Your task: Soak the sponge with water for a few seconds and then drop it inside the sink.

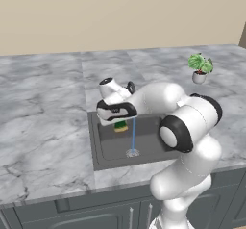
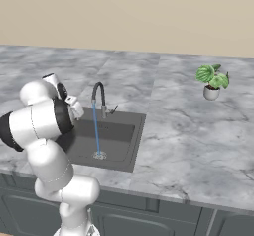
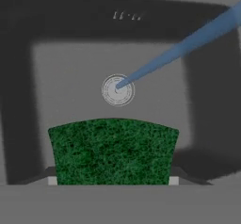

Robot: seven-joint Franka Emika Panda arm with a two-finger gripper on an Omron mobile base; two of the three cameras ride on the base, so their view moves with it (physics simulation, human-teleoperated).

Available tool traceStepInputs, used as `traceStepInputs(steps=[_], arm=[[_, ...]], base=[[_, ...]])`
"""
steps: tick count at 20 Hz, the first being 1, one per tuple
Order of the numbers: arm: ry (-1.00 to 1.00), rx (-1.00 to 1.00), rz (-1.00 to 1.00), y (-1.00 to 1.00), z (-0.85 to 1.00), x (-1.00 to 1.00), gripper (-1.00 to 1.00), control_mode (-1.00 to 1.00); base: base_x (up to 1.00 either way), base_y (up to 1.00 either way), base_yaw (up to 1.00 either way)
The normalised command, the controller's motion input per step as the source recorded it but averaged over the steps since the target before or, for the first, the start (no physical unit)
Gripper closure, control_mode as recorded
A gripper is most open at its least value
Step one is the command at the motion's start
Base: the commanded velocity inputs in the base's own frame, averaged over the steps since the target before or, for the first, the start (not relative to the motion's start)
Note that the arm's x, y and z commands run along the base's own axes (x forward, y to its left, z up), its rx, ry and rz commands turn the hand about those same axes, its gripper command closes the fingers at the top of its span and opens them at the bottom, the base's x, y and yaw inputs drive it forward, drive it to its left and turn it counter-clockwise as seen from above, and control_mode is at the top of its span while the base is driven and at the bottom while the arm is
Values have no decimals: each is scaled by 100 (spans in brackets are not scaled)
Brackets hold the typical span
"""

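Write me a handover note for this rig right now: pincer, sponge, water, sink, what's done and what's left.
Pincer: shut on the sponge, held over the sink.
Water: running from the faucet down to the drain.
Sponge hangs beside the stream, apart from it.
Done: sponge picked up, tap on.
Left: move the sponge into the stream, soak briefly, then drop it in the basin.
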Motion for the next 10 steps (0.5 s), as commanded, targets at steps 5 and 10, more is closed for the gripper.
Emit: traceStepInputs(steps=[5, 10], arm=[[6, 7, 10, 1, -39, 0, 100, -100], [0, 8, 5, 1, -50, 11, 100, -100]], base=[[0, 0, 0], [0, 0, 0]])
